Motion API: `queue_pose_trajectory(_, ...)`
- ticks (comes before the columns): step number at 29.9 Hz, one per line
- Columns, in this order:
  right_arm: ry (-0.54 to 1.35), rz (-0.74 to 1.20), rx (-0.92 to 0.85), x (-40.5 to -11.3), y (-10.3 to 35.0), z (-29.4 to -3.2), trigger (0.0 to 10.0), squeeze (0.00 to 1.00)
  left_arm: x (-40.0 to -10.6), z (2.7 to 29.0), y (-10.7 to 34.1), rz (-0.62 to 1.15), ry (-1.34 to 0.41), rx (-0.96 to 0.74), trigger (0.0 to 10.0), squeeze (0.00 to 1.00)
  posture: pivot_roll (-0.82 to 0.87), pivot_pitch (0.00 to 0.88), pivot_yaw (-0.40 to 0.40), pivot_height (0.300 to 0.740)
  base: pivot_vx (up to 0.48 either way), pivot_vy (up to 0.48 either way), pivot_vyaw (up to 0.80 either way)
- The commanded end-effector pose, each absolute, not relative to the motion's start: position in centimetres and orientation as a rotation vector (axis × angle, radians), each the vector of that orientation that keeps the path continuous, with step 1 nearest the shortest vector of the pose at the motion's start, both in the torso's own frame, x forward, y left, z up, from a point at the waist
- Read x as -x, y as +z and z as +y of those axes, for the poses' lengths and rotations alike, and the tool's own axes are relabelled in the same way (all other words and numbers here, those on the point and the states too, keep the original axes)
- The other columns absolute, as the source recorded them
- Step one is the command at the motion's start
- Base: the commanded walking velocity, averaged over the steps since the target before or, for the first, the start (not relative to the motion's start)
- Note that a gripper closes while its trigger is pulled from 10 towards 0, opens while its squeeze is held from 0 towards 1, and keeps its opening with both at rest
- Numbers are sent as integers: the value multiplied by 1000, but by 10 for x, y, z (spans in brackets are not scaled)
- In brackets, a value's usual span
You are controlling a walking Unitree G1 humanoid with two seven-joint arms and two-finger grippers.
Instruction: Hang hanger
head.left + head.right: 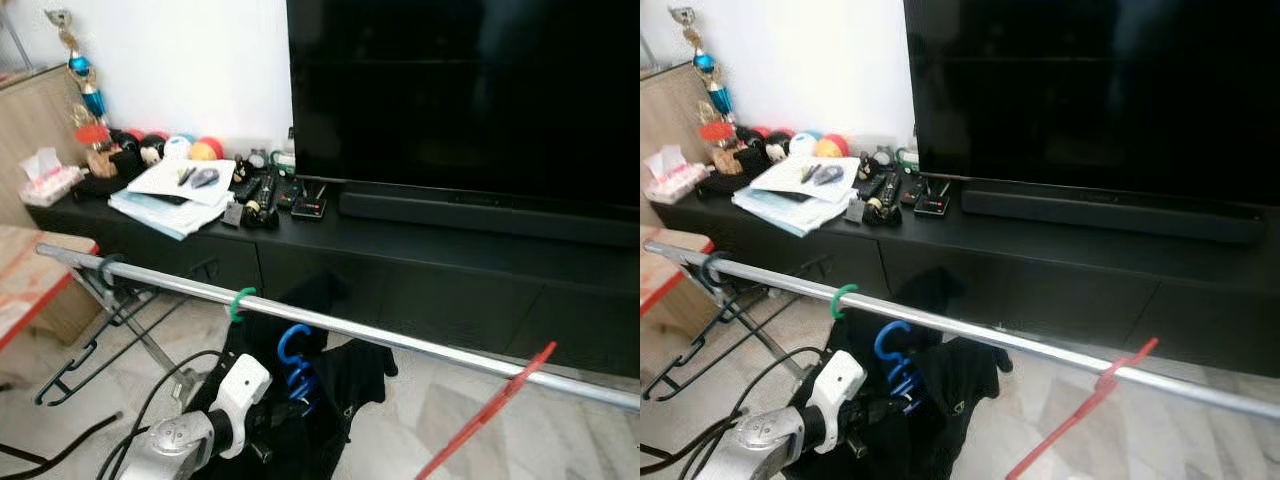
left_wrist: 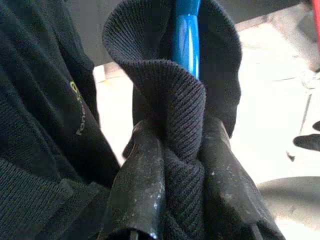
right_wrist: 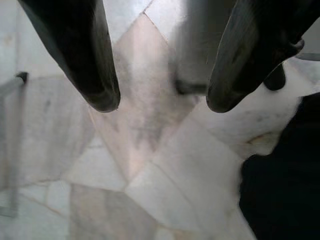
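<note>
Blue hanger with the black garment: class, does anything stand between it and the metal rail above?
Nothing visible does. The blue hanger, held through the black garment by the left gripper, sits just below the metal rail, right of the green hook.

Living room of a home: a large black flat-screen television (image 1: 465,95) on a long black low media cabinet (image 1: 420,260), cluttered with stacked white papers (image 1: 170,195), coloured balls (image 1: 205,149), over a pale marble-tiled floor (image 3: 125,150).
</note>
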State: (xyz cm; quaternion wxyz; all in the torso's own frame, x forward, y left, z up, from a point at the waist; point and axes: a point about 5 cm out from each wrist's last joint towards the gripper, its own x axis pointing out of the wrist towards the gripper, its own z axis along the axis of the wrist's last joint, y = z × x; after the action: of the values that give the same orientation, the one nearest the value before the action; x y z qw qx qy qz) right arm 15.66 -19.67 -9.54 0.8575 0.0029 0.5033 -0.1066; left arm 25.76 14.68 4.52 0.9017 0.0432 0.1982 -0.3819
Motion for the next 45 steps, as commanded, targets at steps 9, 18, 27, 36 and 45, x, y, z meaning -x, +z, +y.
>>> queue_pose_trajectory(9, -222, 1059, 6, -156, -95, -201, 10000, 0, -261, 144, 54, 358, -796, -146, 10000, 0, 52, 0, 52, 740, 0, 0, 0)
queue_pose_trajectory(18, -220, 1056, 10, -156, -95, -202, 10000, 0, -257, 160, 56, 316, -699, -201, 10000, 0, 56, 0, 40, 740, 0, 0, 0)
queue_pose_trajectory(27, -209, 1055, 31, -157, -94, -205, 10000, 0, -244, 177, 68, 251, -597, -183, 10000, 0, 74, 0, 14, 740, 0, 0, 0)
queue_pose_trajectory(36, -202, 1051, 44, -158, -93, -207, 10000, 0, -254, 169, 73, 236, -607, -214, 10000, 0, 71, 0, 5, 740, 0, 0, 0)
queue_pose_trajectory(45, -202, 1052, 42, -159, -93, -206, 10000, 0, -277, 166, 72, 271, -595, -313, 10000, 0, 65, 0, 3, 740, 0, 0, 0)
